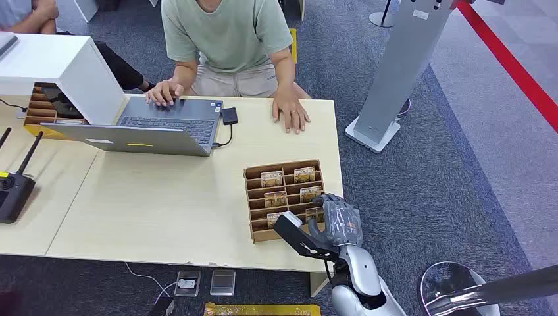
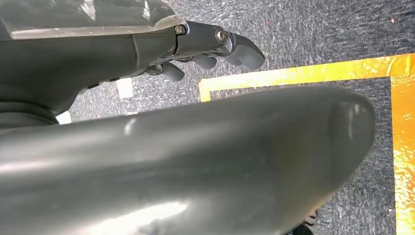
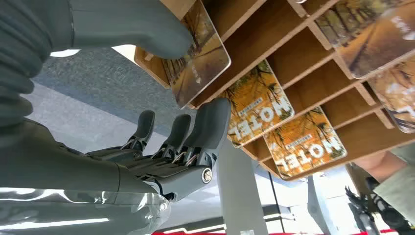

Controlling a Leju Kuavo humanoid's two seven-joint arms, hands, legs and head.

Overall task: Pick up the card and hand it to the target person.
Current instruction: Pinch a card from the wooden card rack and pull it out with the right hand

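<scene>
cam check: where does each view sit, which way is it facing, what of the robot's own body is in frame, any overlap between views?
Head view: high on the body, looking forward and down at the table, card rack, laptop and person; right hand and forearm show.
Left wrist view: behind the hanging left hand, facing carpet and yellow floor tape.
Right wrist view: behind the right hand, facing the rack's hotel cards up close.
Shared: head and right wrist views both show rack, cards, right hand.

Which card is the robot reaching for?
On the pale table, find the brown slotted card rack near the right edge. The card stands in its nearest row, at the right end. Unlike its neighbours, the right robot hand is at it.
</scene>
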